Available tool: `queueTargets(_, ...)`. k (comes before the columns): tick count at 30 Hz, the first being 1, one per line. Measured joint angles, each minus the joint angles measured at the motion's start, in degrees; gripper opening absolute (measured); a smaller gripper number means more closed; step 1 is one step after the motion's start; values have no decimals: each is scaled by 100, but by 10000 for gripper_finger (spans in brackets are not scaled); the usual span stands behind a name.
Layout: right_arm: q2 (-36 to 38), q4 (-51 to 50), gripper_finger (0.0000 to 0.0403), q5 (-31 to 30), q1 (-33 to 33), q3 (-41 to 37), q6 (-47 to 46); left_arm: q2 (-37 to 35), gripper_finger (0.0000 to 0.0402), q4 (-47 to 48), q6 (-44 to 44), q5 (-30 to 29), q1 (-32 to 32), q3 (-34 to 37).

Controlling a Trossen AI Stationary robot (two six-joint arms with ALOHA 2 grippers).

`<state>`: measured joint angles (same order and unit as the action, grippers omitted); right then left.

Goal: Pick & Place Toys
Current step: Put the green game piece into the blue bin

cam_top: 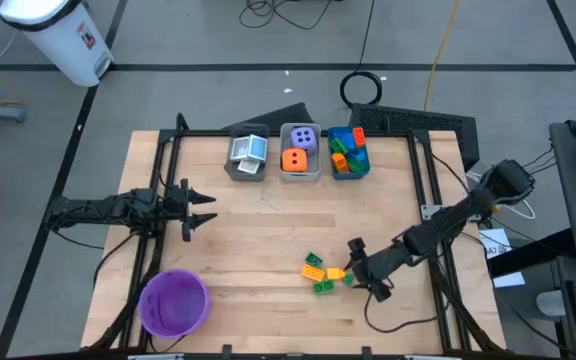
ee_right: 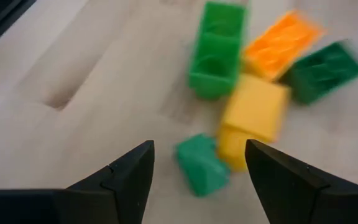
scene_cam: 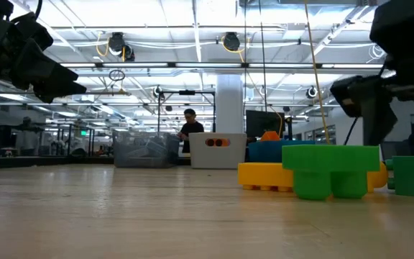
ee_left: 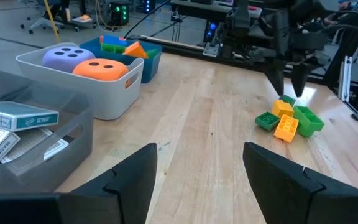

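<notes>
Right gripper hovered with its dark angular fingers spread apart, holding nothing, just above a loose cluster of small blocky green, yellow and orange plastic bricks on the smooth wooden table. Directly ahead of its fingertips lay a small green brick touching a boxy yellow one. Left gripper waited well apart, also spread.

Purple bowl: sitting near the table's front left corner.
Bins: grey, white, blue, lining the far edge.
White bucket: standing on the floor.
</notes>
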<state>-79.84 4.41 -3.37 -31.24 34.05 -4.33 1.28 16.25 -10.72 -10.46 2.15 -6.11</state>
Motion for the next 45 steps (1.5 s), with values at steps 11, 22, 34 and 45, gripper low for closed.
queueTargets(11, -443, -491, 231, 47, 0, 237, -40, 0, 246, 0, 0, -2, 0, -1)
queueTargets(22, -441, -607, 179, 46, -9, 237, 65, 0, 246, -2, 0, -2, 0, 0)
queueTargets(34, -212, -648, 71, 47, 26, 237, 248, 0, 246, -2, 0, -1, 0, 0)
queueTargets(45, 1340, -619, 3, 13, 336, 233, 10, 0, 246, -2, -1, -1, 0, 0)
